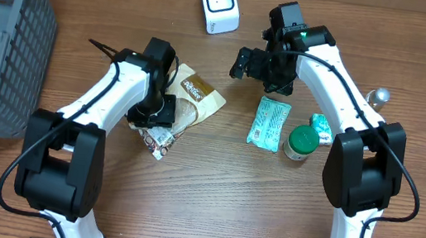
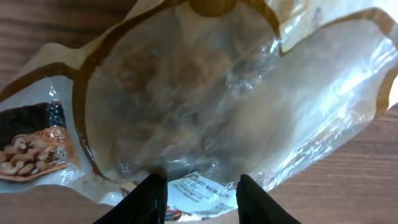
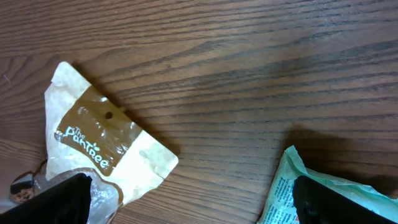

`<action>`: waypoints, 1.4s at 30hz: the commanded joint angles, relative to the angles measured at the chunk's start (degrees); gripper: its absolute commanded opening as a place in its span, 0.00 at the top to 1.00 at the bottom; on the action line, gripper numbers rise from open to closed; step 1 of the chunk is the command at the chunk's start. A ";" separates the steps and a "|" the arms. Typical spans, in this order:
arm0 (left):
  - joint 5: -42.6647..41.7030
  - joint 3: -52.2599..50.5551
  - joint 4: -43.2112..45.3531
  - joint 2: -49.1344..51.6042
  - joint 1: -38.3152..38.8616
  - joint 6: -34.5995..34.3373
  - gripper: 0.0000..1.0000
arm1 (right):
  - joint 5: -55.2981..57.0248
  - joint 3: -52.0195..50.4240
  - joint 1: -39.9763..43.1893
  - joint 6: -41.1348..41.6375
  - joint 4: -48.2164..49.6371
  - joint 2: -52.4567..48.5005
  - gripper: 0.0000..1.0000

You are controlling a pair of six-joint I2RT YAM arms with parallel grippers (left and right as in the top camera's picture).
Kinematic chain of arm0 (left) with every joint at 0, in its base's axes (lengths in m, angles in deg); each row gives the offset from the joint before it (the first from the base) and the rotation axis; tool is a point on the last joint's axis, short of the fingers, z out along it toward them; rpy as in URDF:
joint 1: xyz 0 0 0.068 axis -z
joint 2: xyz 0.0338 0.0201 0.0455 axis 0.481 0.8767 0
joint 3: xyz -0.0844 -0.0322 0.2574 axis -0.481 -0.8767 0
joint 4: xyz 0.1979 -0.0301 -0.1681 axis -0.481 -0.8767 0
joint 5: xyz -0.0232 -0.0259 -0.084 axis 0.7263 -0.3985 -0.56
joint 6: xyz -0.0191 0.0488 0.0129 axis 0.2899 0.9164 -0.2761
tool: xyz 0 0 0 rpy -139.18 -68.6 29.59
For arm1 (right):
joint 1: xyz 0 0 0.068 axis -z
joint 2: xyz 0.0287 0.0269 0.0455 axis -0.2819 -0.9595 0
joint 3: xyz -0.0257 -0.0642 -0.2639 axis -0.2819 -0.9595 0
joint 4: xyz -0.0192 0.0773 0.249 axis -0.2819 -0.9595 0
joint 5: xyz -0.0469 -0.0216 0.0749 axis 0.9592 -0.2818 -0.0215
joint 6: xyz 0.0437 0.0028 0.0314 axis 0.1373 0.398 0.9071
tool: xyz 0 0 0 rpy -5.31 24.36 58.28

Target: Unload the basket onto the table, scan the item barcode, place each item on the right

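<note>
The item is a cream and brown snack bag [image 1: 196,98] with a clear window, lying flat on the table left of centre. My left gripper [image 1: 158,116] hangs low over its near end. In the left wrist view the bag [image 2: 211,93] fills the frame, and the left gripper [image 2: 199,190] is open, its two black fingers [image 2: 149,199] standing apart over a white printed label on the bag. The white scanner [image 1: 219,4] stands at the back. My right gripper [image 1: 259,65] is open and empty above bare wood [image 3: 205,112], between the bag [image 3: 99,137] and a teal packet [image 3: 298,193].
A grey mesh basket [image 1: 0,31] fills the far left. The teal packet [image 1: 268,123], a green-lidded jar [image 1: 302,141], a second small teal packet [image 1: 322,128] and a silver-capped bottle [image 1: 380,96] lie right of centre under the right arm.
</note>
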 commanded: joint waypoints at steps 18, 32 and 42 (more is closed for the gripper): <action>-2.89 10.19 -8.33 -0.24 -0.50 2.60 0.44 | -14.01 0.96 -1.81 -0.02 14.51 0.15 0.55; -2.08 1.66 1.97 -0.24 -0.76 0.28 0.36 | -2.34 0.59 -14.51 0.00 13.00 -8.68 0.91; 2.84 1.46 2.54 -0.22 -0.74 -1.38 0.38 | 7.04 -0.94 -14.67 1.51 -1.73 -9.31 0.87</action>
